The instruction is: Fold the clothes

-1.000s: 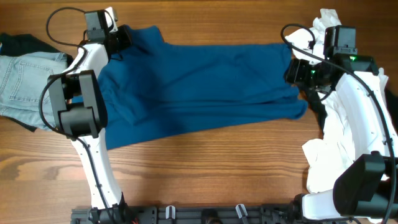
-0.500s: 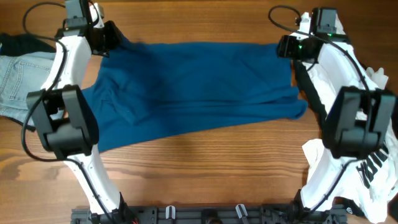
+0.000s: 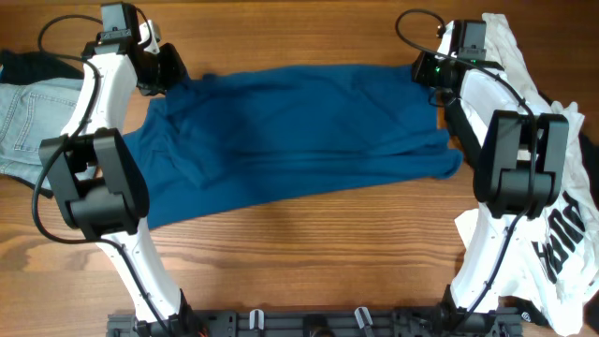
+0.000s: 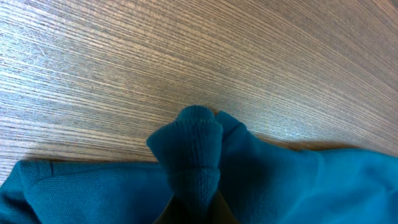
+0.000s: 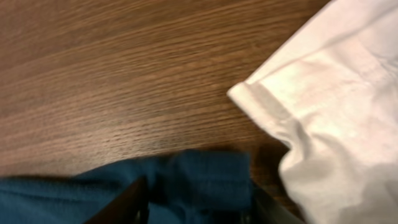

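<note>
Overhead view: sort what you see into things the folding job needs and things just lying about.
In the job:
teal shirt
left claw pinching a far corner of it, and right claw closing on the other

Lying about:
denim shorts at left
dark garment beside the shorts
white t-shirts at right

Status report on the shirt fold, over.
Left gripper shut on teal shirt, far left corner; right gripper closing on far right corner. Shirt spread wide, wrinkled. White t-shirt beside right gripper; denim shorts at left edge.
</note>
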Tool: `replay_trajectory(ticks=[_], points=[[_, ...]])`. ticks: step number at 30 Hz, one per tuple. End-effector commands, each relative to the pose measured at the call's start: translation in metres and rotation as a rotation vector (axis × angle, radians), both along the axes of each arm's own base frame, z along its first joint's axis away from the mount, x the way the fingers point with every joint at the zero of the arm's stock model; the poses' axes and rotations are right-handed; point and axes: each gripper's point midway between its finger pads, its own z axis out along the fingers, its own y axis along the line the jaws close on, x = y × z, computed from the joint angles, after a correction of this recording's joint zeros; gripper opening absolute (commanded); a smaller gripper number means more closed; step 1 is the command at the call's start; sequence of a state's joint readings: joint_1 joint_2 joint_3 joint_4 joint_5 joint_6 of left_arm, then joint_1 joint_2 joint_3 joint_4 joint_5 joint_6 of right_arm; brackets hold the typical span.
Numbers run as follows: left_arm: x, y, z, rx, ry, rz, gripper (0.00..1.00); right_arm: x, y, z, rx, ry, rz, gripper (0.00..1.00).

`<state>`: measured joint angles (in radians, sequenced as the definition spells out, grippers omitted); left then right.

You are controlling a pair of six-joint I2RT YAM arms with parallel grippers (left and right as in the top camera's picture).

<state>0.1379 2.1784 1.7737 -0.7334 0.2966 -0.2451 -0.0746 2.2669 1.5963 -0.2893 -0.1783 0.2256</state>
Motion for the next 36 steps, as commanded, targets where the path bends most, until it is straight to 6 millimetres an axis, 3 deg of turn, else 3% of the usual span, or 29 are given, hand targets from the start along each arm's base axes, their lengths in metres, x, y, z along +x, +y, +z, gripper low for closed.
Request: replay_trajectory(ticks=[1,5,9,12,17,23,28,34,36], points=[[0.000,0.002,0.009,0.000,-0.010,0.004,0.04,0.007,-0.003,-0.008,0.015,0.000,-0.067,0.07],[-0.004,-0.001,0.025,-0.006,-0.027,-0.007,0.04,0.007,-0.015,0.001,0.009,-0.008,-0.112,0.04],[-0.025,-0.006,0.065,-0.022,-0.032,-0.014,0.04,-0.001,-0.030,0.037,-0.041,-0.015,-0.147,0.04],[-0.057,-0.011,0.091,-0.028,0.015,-0.014,0.04,-0.024,-0.032,0.061,-0.063,0.039,-0.140,0.04],[-0.103,-0.013,0.123,-0.028,0.076,-0.002,0.04,-0.075,-0.034,0.070,-0.122,0.205,-0.112,0.04],[-0.158,-0.018,0.116,-0.051,0.292,0.006,0.04,-0.135,-0.056,0.057,-0.261,0.454,-0.160,0.04],[-0.188,-0.014,0.111,-0.017,0.423,0.019,0.04,-0.155,-0.057,0.055,-0.276,0.539,-0.155,0.04],[-0.223,-0.019,0.114,-0.031,0.562,-0.011,0.04,-0.165,-0.060,0.055,-0.296,0.577,-0.160,0.04],[-0.226,-0.021,0.112,-0.028,0.573,-0.017,0.04,-0.166,-0.060,0.054,-0.296,0.581,-0.159,0.04]])
